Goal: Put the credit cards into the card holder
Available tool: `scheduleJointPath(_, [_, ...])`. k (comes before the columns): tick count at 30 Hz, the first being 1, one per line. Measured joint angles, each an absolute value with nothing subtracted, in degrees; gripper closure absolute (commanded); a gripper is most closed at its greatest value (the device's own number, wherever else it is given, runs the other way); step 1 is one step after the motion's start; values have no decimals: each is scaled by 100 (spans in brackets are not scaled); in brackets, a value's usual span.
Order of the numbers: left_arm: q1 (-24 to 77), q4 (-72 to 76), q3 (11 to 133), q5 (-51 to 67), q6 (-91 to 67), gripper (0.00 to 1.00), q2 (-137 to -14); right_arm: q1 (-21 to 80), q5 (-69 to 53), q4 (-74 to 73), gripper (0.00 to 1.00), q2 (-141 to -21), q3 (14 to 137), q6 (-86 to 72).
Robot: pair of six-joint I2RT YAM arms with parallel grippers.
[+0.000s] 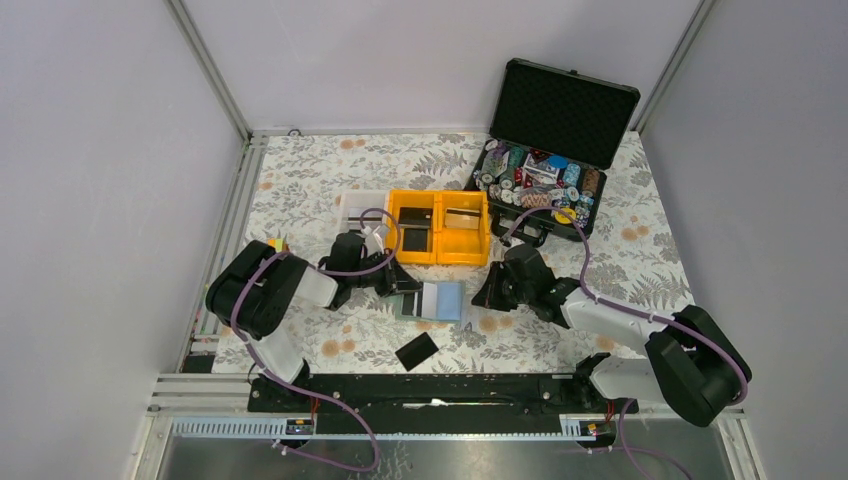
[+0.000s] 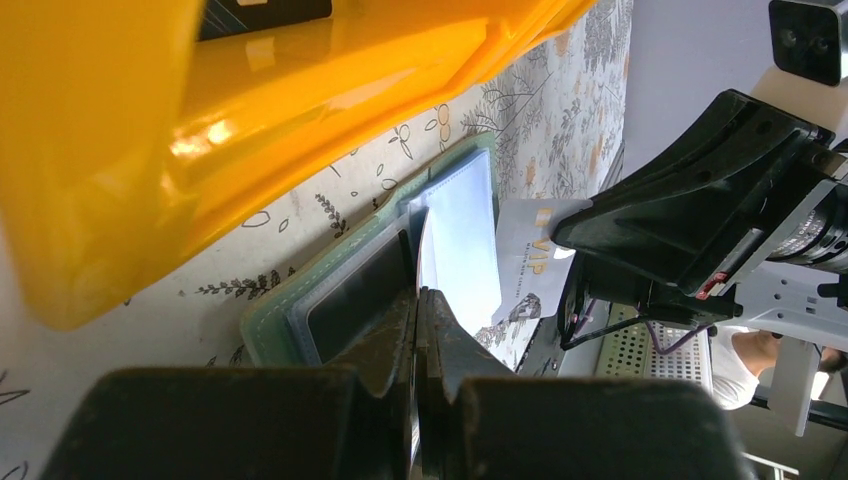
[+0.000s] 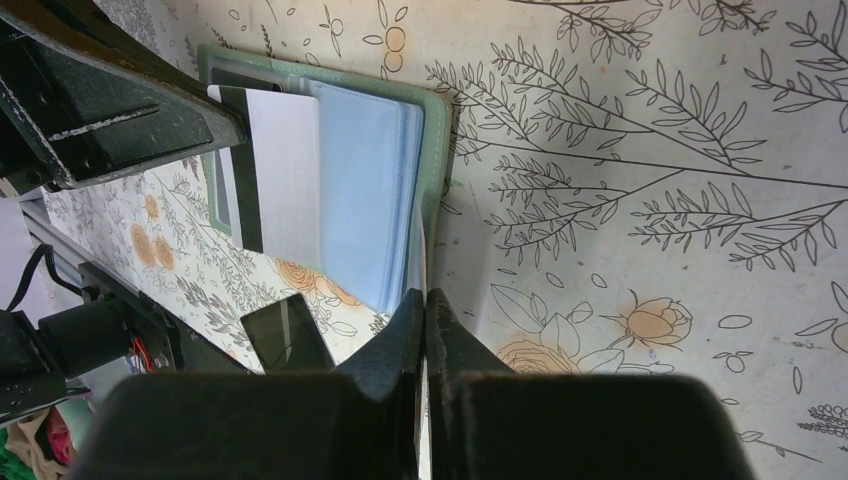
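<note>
Top view: both arms reach toward the middle of the table, where the card holder [image 1: 445, 299] lies open, pockets up, just in front of two yellow bins [image 1: 440, 228]. The left gripper [image 1: 400, 286] meets its left side and the right gripper [image 1: 488, 291] its right. One black card [image 1: 416, 351] lies loose nearer the arm bases.

Left wrist view: the left jaws are pressed together on a thin pale card [image 2: 421, 245] seen edge-on. A dark card [image 2: 355, 295] sits in a pocket. Opposite, the right gripper pinches a pale card [image 2: 527, 262] with gold lettering, aimed at the holder.

Right wrist view: the right jaws are closed at the holder's green edge. A white striped card [image 3: 280, 170] is held over the pockets by the left gripper.
</note>
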State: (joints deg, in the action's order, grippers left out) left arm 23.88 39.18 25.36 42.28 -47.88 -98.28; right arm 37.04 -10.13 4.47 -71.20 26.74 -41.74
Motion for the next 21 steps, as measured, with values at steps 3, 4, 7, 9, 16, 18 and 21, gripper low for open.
scheduleJointPath(3, [2421,3924,2565,4226,-4799,100,-9854,3699,-1013,425,100,-7144,2700,-4171])
scheduleJointPath(4, [2432,3938,2571,4226,-4805,100,-9867,3701,-1011,416,100,-7144,2703,-4174])
scheduleJointPath(7, [2445,4058,2574,4222,-4871,100,-9913,3699,-1011,414,100,-7144,2705,-4174])
scheduleJointPath(9, [2451,4204,2571,4217,-4974,100,-9963,3699,-1009,414,100,-7144,2705,-4174])
scheduleJointPath(16, [2541,4654,2558,4154,-5201,100,-10141,3699,-996,416,100,-7144,2705,-4189])
scheduleJointPath(18, [2596,4692,2558,4110,-5253,100,-10143,3699,-996,416,100,-7144,2705,-4189])
scheduleJointPath(21, [2622,4716,2545,4042,-5271,96,-10143,3699,-993,416,100,-7144,2705,-4191])
